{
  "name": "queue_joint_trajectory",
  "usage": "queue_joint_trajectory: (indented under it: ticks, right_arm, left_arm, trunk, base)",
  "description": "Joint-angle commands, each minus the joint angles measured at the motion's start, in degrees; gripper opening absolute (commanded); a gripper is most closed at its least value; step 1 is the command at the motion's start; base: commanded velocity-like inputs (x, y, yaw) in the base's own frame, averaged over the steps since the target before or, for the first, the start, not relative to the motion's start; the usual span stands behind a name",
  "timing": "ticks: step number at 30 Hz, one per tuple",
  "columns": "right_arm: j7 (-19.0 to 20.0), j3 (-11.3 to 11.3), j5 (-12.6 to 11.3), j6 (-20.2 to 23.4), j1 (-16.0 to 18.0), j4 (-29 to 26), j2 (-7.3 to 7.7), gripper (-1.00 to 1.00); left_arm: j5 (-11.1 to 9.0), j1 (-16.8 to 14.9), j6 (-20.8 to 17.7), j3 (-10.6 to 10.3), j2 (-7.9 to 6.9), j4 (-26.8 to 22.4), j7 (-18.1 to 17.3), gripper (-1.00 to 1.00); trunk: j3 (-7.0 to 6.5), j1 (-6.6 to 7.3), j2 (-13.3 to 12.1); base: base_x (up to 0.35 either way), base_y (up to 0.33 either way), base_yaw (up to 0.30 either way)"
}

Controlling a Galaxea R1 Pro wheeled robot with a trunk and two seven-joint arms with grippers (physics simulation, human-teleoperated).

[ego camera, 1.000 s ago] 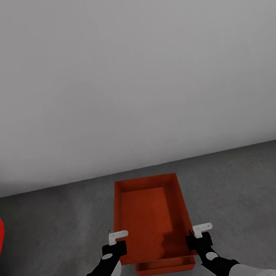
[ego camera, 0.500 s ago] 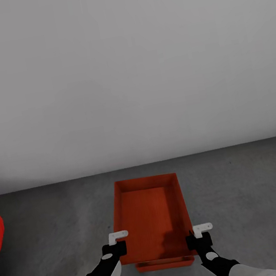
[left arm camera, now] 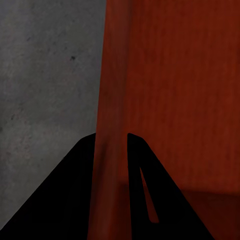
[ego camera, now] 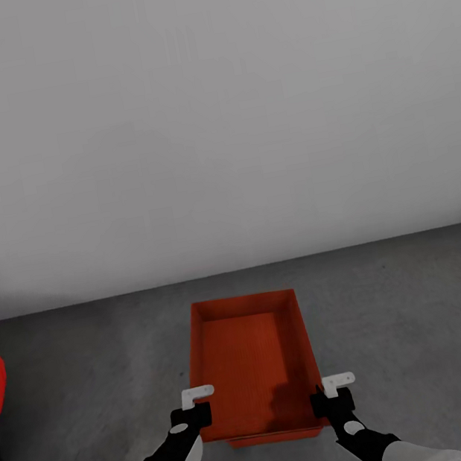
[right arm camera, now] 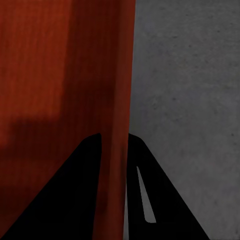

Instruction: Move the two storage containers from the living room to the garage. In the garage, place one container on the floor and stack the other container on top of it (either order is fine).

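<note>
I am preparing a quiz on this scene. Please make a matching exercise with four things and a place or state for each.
Things:
1. upper bin
2. lower bin
3. floor
4. left claw

States:
a. dark grey
b. mostly hidden under another
c. shut on a side wall
d. held by both claws

Pairs: 1-d, 2-b, 3-a, 4-c
</note>
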State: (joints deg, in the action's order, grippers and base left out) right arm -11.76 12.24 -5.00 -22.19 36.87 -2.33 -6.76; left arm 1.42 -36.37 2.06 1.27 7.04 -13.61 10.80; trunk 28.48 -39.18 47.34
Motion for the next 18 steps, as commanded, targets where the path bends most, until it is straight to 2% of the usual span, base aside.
queue_joint_trajectory:
  ticks: [1, 18]
  right_arm:
    - [-0.3, -0.4, -1.4, -0.4, 0.0, 0.1, 0.0, -1.0]
    - [-0.3, -0.4, -1.4, -0.4, 0.0, 0.1, 0.0, -1.0]
  left_arm:
    - [0.2, -0.1, 0.1, 0.8, 0.08, 0.0, 0.4, -1.0]
    - [0.2, -0.1, 0.1, 0.8, 0.08, 0.0, 0.4, -1.0]
  trunk:
    - [0.14, 0.0, 0.0]
    - [1.69, 0.0, 0.0]
  base:
    - [0.0, 0.0, 0.0]
    - [0.0, 0.0, 0.0]
